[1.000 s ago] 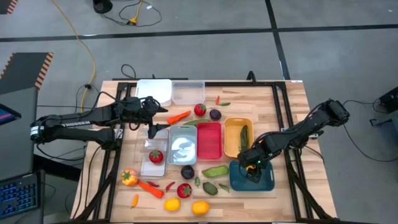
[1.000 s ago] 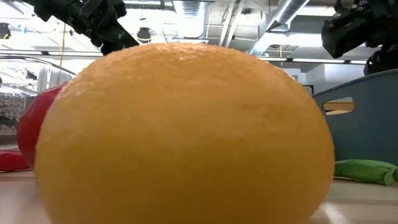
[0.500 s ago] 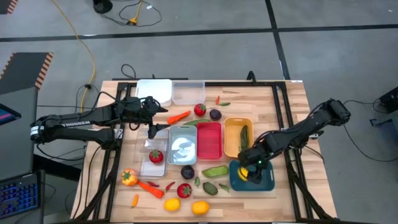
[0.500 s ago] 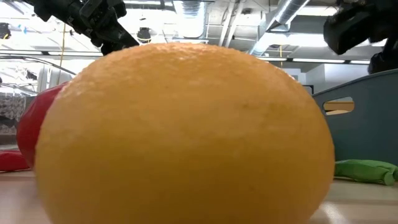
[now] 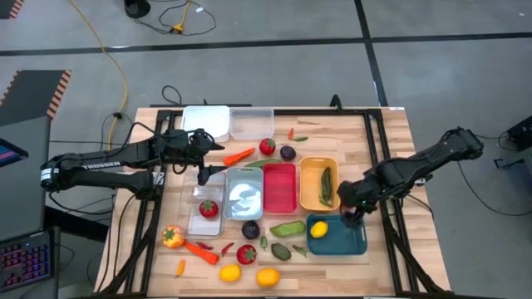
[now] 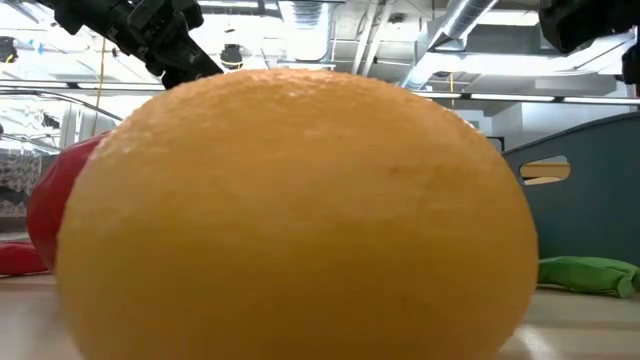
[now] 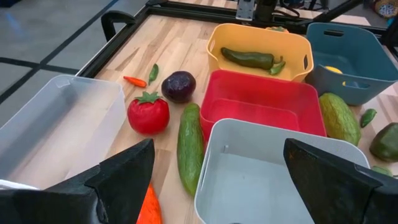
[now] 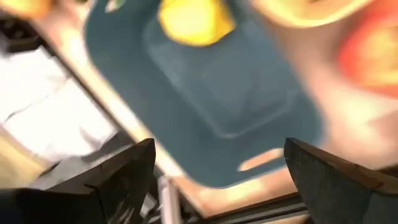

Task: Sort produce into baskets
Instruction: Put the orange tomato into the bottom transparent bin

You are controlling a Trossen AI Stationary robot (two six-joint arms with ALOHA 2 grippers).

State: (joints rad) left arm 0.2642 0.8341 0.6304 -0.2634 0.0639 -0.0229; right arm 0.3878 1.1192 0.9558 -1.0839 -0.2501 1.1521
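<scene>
The baskets stand mid-table: white point(image 5: 205, 122), clear point(image 5: 251, 123), a clear one holding a tomato point(image 5: 206, 208), silver point(image 5: 243, 193), red point(image 5: 279, 187), yellow point(image 5: 318, 183) with a green pepper, and teal point(image 5: 341, 241). A yellow lemon point(image 5: 319, 229) lies on the teal basket's floor point(image 8: 249, 87). Loose produce lies around them. My right gripper point(image 5: 352, 218) hangs open above the teal basket's right part, touching nothing. My left gripper point(image 5: 204, 172) waits open above the silver basket's far left corner point(image 7: 267, 180).
A tomato point(image 7: 148, 113), a plum point(image 7: 178, 86) and a cucumber point(image 7: 189, 146) lie beyond the silver basket. Near the front edge are lemons point(image 5: 268, 276), a tomato point(image 5: 246, 253), carrots point(image 5: 199, 251) and green pods point(image 5: 287, 227). A black frame rail point(image 5: 391, 208) runs along the right.
My right gripper has let go of the lemon, which now lies in the teal basket's left part. The gripper has risen out of the basket and drawn back toward the table's right edge.
</scene>
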